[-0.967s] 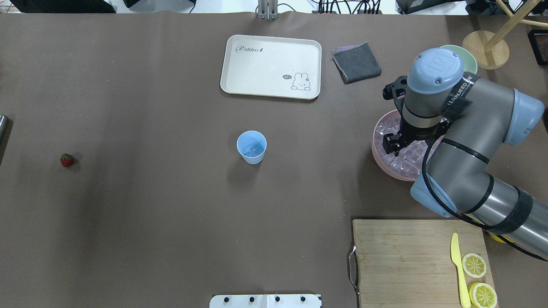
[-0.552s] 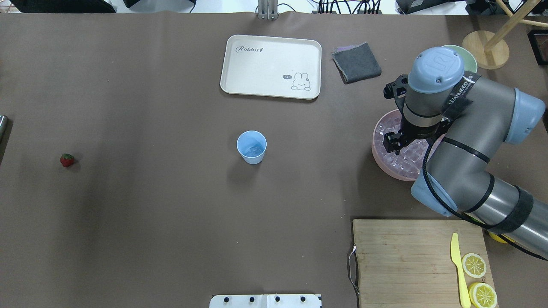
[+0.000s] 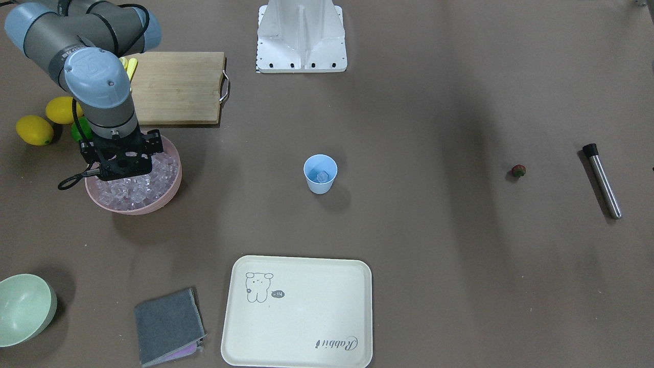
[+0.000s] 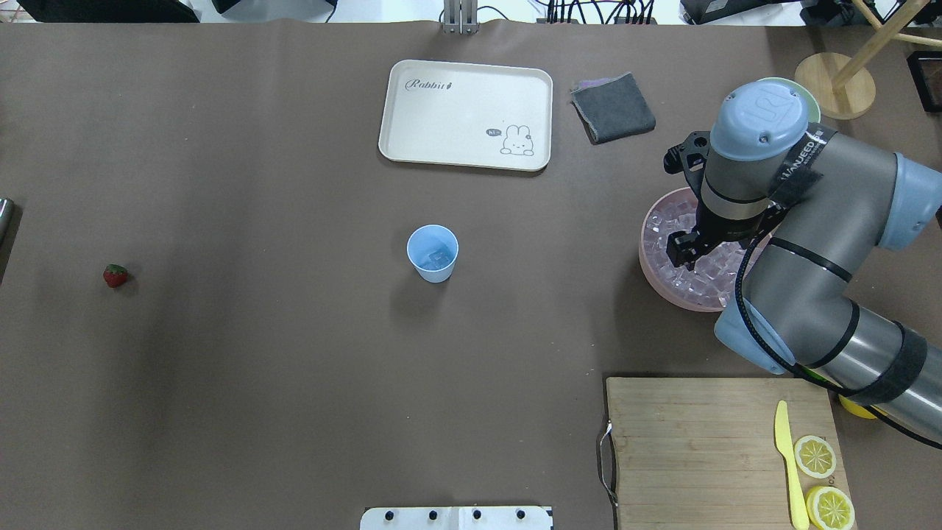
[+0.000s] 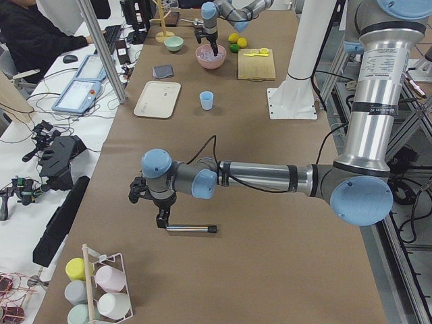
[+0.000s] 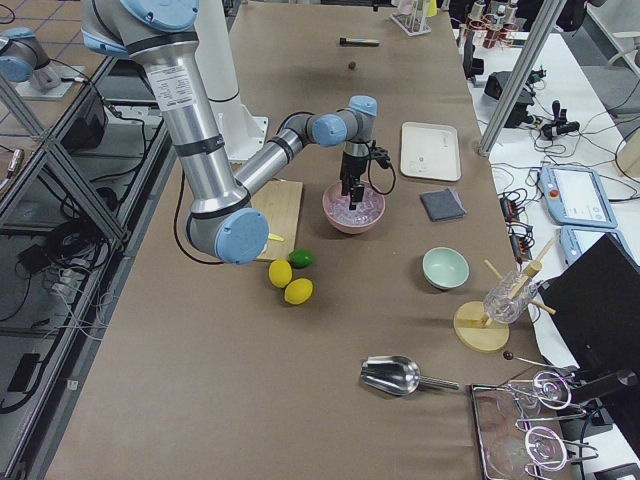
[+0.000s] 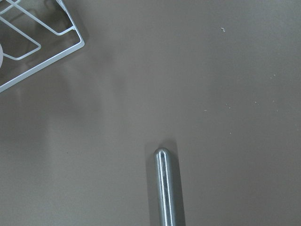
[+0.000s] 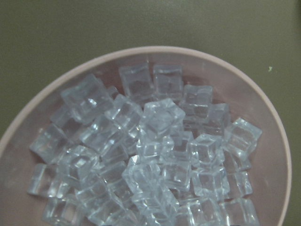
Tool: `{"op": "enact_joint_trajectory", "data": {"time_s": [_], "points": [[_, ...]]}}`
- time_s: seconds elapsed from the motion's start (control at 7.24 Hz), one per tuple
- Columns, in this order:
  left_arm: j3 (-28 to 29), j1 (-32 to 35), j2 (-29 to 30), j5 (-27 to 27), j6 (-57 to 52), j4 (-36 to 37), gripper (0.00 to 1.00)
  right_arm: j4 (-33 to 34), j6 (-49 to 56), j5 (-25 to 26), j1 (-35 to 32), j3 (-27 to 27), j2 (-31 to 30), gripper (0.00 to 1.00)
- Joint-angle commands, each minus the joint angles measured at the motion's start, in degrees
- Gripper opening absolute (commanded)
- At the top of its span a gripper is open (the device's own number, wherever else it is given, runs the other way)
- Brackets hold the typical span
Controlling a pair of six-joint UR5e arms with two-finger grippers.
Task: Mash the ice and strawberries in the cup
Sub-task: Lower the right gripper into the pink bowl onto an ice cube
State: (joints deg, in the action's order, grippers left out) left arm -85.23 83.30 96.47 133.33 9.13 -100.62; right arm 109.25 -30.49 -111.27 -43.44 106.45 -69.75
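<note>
Ice fills the pink bowl beneath my right fingers; one cube sits in the cup, centre of the counter. Strawberry lies well apart. Those fingers are open.

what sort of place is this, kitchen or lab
Most likely a robotics lab, not a kitchen: robot arms at a brown-covered table, teach pendants on the side desk, and a pink bowl of ice.

I see one ice cube in the cup. From the cup, the strawberry lies well left, the bowl of ice well right, the tray beyond, and the cutting board right, towards the robot.
</note>
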Motion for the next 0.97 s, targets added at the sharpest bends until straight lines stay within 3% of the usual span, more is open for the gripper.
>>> {"op": "enact_joint_trajectory", "data": {"time_s": [0.0, 0.28, 0.55, 0.83], "points": [[-0.02, -0.07, 0.3, 0.0, 0.01, -0.01, 0.98, 0.26, 0.52, -0.08, 0.72, -0.19, -0.83, 0.87], [-0.02, -0.15, 0.65, 0.0, 0.01, -0.01, 0.98, 0.26, 0.52, -0.96, 1.16, -0.28, -0.92, 0.83], [-0.11, -0.15, 0.74, -0.08, 0.01, 0.07, 0.98, 0.26, 0.52, -1.05, 1.43, -0.1, -0.92, 0.6], [-0.11, -0.15, 0.83, 0.0, 0.01, 0.08, 0.98, 0.26, 0.52, -0.44, 1.69, -0.28, -0.92, 0.59]]}}
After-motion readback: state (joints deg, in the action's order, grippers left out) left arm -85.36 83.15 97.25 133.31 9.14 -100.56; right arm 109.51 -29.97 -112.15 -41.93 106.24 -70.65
